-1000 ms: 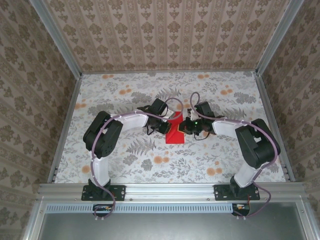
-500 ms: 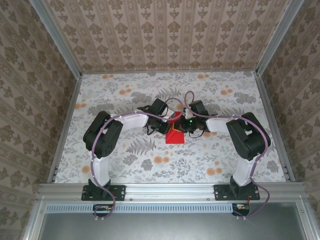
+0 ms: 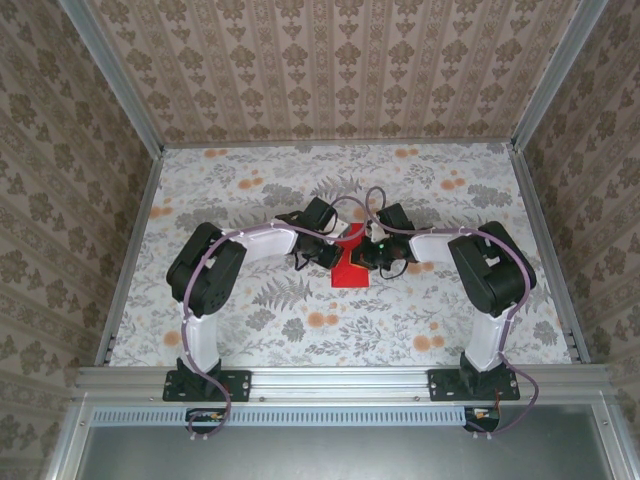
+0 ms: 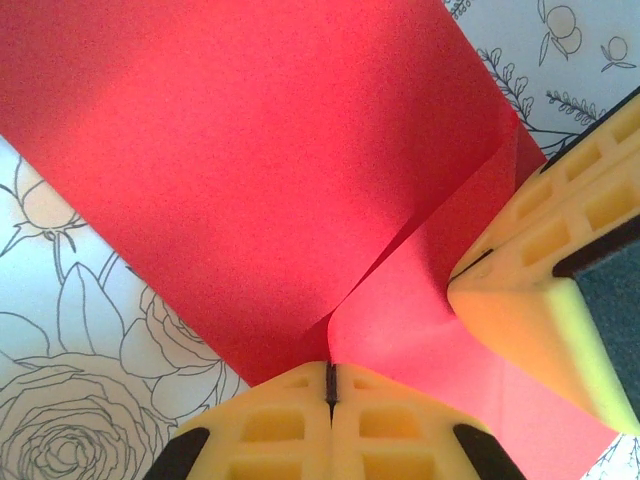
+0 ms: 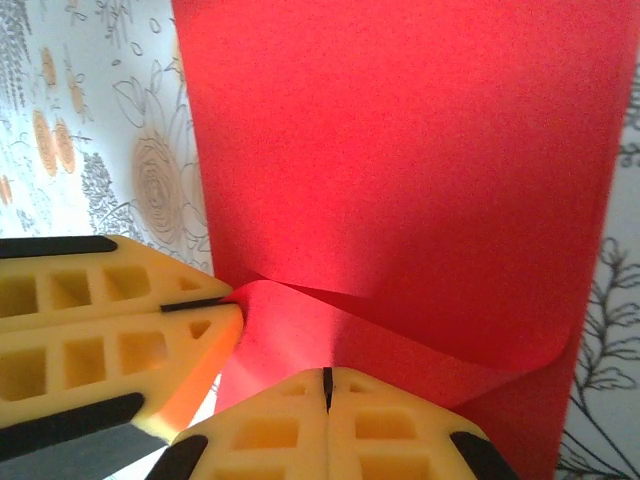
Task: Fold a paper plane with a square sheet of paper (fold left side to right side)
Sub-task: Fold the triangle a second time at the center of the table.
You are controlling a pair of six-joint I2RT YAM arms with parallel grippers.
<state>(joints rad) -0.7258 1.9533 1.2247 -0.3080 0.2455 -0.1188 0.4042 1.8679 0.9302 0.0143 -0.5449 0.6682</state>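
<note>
The square sheet of paper (image 3: 350, 272) is bright red and lies partly folded at the table's middle, between both wrists. No paper plane shape is in view. In the left wrist view the paper (image 4: 250, 150) has a raised flap whose edge runs into the seam of my left gripper (image 4: 330, 372), shut on it. My left gripper (image 3: 333, 252) sits at the paper's left. My right gripper (image 5: 327, 375) is shut, its tips resting on the flap of the paper (image 5: 400, 150). The left fingers (image 5: 120, 320) pinch the flap's corner there. My right gripper (image 3: 366, 256) is at the paper's right.
The table (image 3: 250, 190) carries a flowered cloth with printed orange blooms (image 3: 322, 320). Patterned walls with metal rails (image 3: 130, 240) enclose it on three sides. Both arms bend inward, with cables looping above the wrists.
The right arm has lowered its gripper over the paper next to the left gripper. The left arm and the paper have stayed put.
</note>
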